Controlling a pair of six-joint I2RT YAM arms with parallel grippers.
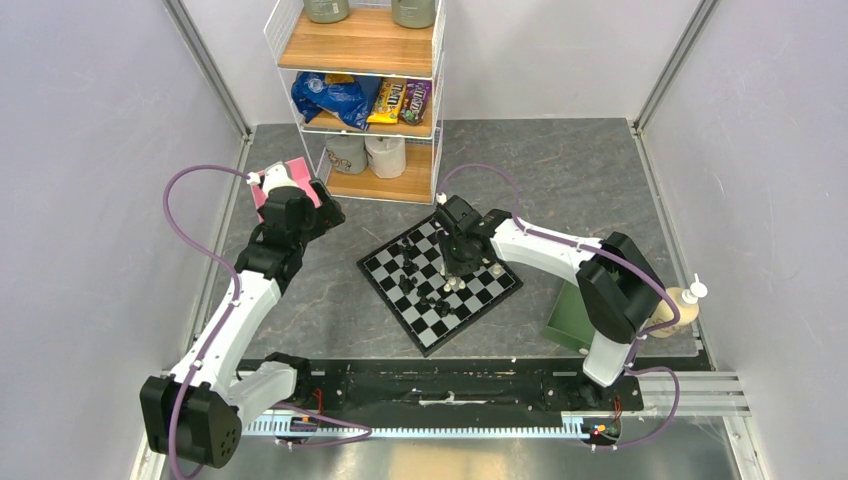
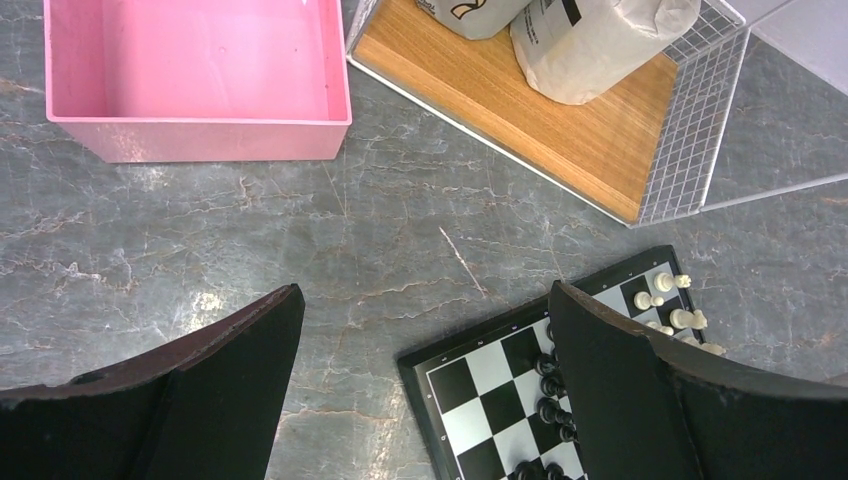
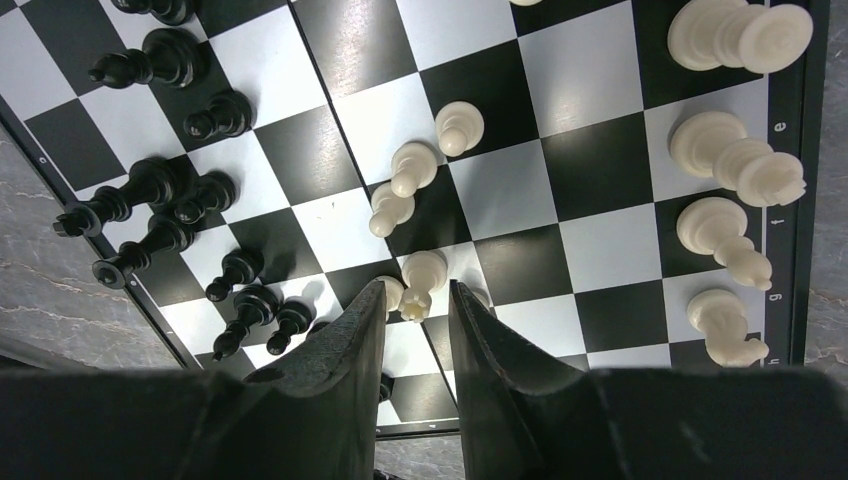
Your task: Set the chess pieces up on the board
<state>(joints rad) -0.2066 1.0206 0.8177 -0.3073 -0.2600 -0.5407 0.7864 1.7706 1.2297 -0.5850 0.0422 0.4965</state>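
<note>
- My left gripper (image 2: 425, 292) gapes wide and empty, off the corner of the board (image 2: 490, 368).
- My right gripper (image 3: 416, 290), the nearer arm, hangs over the board with narrow jaws flanking an upright cream piece (image 3: 422, 272); I can't tell if they grip it.

We see a grey marbled surface (image 1: 600, 180) enclosed by plain pale walls (image 1: 90, 150) on three sides, joined by aluminium corner posts (image 1: 207, 65). A white wire shelf unit (image 1: 360, 45) with wooden boards stands at the far wall. Lighting is even.
</note>
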